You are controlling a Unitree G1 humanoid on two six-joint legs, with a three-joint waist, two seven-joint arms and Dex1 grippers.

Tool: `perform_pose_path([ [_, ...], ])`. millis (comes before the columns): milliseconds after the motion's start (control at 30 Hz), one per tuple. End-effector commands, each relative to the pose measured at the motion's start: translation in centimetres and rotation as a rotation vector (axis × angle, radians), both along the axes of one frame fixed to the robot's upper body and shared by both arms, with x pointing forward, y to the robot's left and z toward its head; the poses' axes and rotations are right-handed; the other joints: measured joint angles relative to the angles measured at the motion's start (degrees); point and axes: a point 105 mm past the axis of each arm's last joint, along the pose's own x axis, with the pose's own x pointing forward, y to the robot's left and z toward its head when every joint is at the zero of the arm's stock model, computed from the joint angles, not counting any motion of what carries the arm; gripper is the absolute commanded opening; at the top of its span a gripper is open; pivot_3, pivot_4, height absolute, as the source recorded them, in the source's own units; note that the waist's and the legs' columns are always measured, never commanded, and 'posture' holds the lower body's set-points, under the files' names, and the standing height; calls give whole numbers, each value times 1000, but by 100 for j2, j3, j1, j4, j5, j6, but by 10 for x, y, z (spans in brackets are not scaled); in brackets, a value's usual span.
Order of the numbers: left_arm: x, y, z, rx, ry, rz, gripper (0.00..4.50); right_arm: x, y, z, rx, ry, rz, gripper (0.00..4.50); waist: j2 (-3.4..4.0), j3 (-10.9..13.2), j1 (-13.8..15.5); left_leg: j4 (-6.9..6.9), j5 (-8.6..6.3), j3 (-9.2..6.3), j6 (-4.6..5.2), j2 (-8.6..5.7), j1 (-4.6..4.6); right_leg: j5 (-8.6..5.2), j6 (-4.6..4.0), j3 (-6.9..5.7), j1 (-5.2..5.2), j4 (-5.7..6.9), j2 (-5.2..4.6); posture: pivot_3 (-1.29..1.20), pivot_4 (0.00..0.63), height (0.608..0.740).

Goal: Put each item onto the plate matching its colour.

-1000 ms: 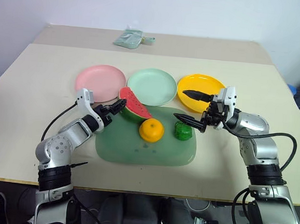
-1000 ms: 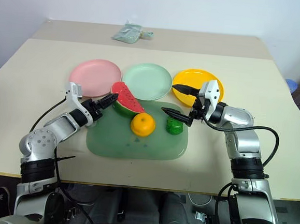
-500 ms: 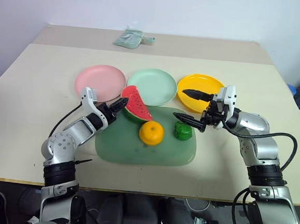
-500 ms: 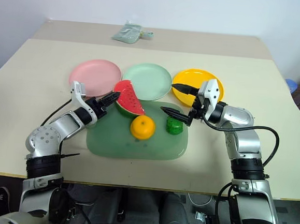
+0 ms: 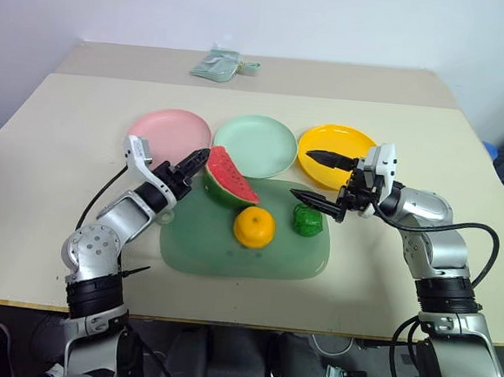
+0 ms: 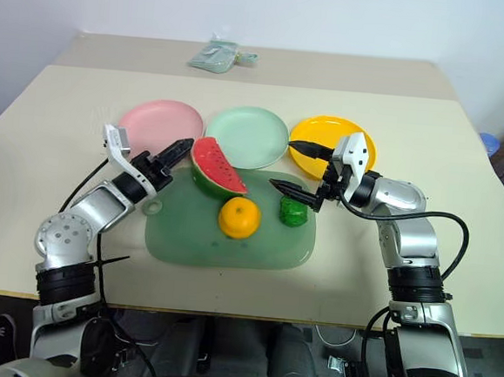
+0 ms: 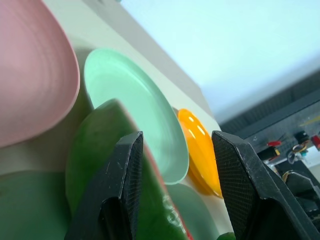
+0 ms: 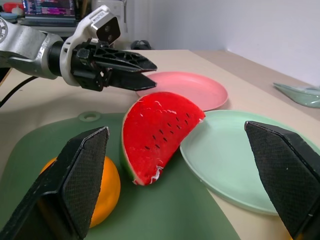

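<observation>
While none of the three plates holds anything yet, we log the sort as barely begun. Furthest left, the pink plate [image 5: 165, 129] lies bare. Just beside its near edge the left gripper [image 5: 195, 160] has its fingers drawn in near the left tip of the watermelon wedge [image 5: 231, 180]; in the left wrist view the green rind and a strip of red sit between the two fingers, but they do not hold the wedge. The wedge is tipped up on one end over the back edge of the green cutting mat [image 5: 195, 245], between the pink plate and the mint plate [image 5: 256, 141], and is not on either. The mint plate is bare. On the mat in front of it sits the orange [image 5: 254, 227], untouched, and to its right the bumpy green vegetable [image 5: 307, 220], near the mat's right edge. The yellow plate [image 5: 326, 140] is bare. The right gripper [image 5: 302, 173] hangs with fingers spread wide and nothing in them, one finger over the yellow plate, the other just above the vegetable. By our judgement, all three placements remain, with the wedge going to pink first.
</observation>
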Motion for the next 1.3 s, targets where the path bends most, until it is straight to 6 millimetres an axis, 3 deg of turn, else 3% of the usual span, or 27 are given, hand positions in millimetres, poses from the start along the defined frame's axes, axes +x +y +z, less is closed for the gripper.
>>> perform_pose_path([
  [33, -5, -7, 22, -7, -82, -30, 2220, -1, 1, 13, 3, -58, 11, 4500, 0, 0, 7, 0, 0, 0, 0, 0, 0, 0, 0, 0, 0, 0, 0, 0, 150, 740],
  [400, -1, -21, 56, 3, -165, -48, 2220, -1, 0, 13, 1, -58, 9, 4500, -1, 0, 8, 0, 0, 0, 0, 0, 0, 0, 0, 0, 0, 0, 0, 0, 150, 740],
  [633, 3, -31, 14, 51, 7, -84, 2220, -1, 2, 13, 1, -63, 6, 4500, -1, 1, -8, -2, 0, 0, 0, 0, 0, 0, 0, 0, 0, -3, 0, 0, 150, 740],
  [833, -6, -30, 7, 32, 33, -98, 2220, -2, 1, 11, 0, -60, 6, 4500, -1, 1, 4, 0, 0, 0, 0, 0, 0, 0, 0, 0, 1, -1, 0, 0, 150, 740],
  [967, -11, -18, 6, 53, 45, -57, 2220, -1, 0, 10, -2, -59, 3, 4500, -1, 1, 0, -1, 0, -1, 0, 0, 0, 0, 0, 0, 1, -2, 0, 0, 150, 740],
  [1233, -35, 0, -20, 94, 128, -14, 2220, 0, -1, 9, -7, -60, 10, 4500, 0, 0, -6, -2, 0, -1, 0, 0, 2, -1, -1, 1, 0, -2, -1, 0, 150, 740],
  [1300, -38, 2, -19, 88, 119, -1, 2220, 1, 0, 8, -8, -59, 12, 4500, -1, 0, 14, -2, 0, -1, 0, 0, 1, -1, -1, 1, 0, -2, -1, 0, 150, 740],
])
